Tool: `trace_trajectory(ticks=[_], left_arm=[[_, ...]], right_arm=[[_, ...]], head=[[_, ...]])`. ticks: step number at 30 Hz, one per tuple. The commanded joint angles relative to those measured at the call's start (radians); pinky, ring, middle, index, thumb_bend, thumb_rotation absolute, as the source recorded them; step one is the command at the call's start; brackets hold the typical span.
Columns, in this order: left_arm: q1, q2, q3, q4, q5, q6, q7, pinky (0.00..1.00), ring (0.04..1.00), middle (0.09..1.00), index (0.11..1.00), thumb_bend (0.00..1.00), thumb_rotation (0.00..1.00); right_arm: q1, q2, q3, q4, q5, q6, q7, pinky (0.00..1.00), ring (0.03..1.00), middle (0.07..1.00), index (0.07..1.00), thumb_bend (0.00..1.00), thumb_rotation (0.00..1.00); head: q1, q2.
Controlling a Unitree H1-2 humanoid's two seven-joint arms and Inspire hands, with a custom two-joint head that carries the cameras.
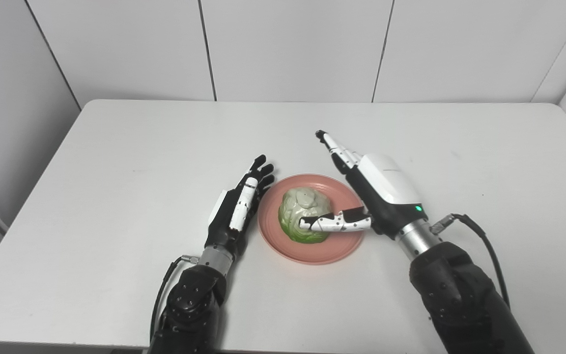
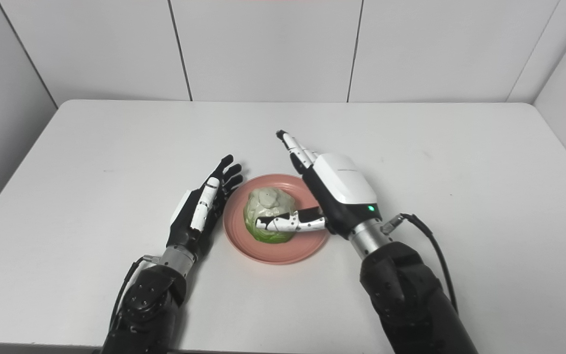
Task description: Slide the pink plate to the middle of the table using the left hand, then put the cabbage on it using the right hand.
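Looks like a robot test cell in a lab, not a home or kitchen. Plain white wall panels (image 1: pixel 293 49) with thin dark seams, closing in on three sides of a bare white surface (image 1: pixel 116 162). No decoration or household fittings. Staged like a trial: a single pink plate (image 1: pixel 312 253) with a cabbage (image 1: pixel 302 209) on it, flanked by two black-and-white robot hands, left hand (image 1: pixel 236 209) and right hand (image 1: pixel 376 189). Exposed cable (image 1: pixel 479 241) at the right wrist, a green indicator light (image 1: pixel 417 208) glowing on the hand's housing.
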State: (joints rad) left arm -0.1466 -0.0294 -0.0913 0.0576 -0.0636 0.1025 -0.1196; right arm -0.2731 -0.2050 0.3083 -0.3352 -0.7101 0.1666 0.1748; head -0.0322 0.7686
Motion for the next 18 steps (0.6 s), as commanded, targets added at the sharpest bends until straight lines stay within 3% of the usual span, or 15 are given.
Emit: trace_trajectory(ticks=[1, 5, 9, 12, 15, 18], left_arm=[[0.018, 0.005, -0.001, -0.027, 0.01, 0.018, 0.007, 0.91, 0.921, 0.933, 0.928, 0.41, 1.0], [0.05, 0.023, -0.008, -0.052, 0.041, -0.028, 0.008, 0.92, 0.924, 0.937, 0.935, 0.41, 1.0], [0.083, 0.048, -0.028, -0.086, 0.11, -0.053, 0.013, 0.96, 0.961, 0.976, 0.972, 0.45, 1.0], [0.114, 0.074, -0.046, -0.12, 0.158, -0.071, 0.01, 0.99, 0.992, 0.996, 0.995, 0.45, 1.0], [0.137, 0.086, -0.052, -0.146, 0.184, -0.076, 0.012, 1.0, 1.0, 1.0, 1.0, 0.48, 1.0], [0.158, 0.096, -0.051, -0.168, 0.19, -0.075, 0.005, 1.0, 1.0, 1.0, 1.0, 0.52, 1.0]], right_arm=[[0.009, 0.029, -0.041, -0.039, 0.053, -0.093, -0.094, 0.7, 0.847, 0.919, 0.953, 0.98, 0.58], [0.066, 0.055, -0.104, -0.05, 0.135, -0.117, -0.142, 0.76, 0.869, 0.921, 0.942, 0.9, 0.68], [0.123, 0.048, -0.147, -0.062, 0.244, -0.081, -0.1, 0.9, 0.957, 0.986, 0.993, 0.75, 0.96], [0.17, 0.051, -0.183, -0.042, 0.387, -0.067, -0.061, 0.95, 0.989, 0.998, 0.999, 0.71, 0.99], [0.209, 0.052, -0.199, -0.014, 0.456, -0.079, -0.045, 0.99, 0.999, 1.0, 1.0, 0.66, 1.0], [0.247, 0.057, -0.204, 0.014, 0.501, -0.093, -0.042, 0.93, 1.0, 1.0, 1.0, 0.61, 1.0]], head=[[0.0, 0.001], [-0.009, 0.001], [-0.013, 0.002], [-0.01, 0.004], [-0.014, 0.004], [-0.023, 0.004]])
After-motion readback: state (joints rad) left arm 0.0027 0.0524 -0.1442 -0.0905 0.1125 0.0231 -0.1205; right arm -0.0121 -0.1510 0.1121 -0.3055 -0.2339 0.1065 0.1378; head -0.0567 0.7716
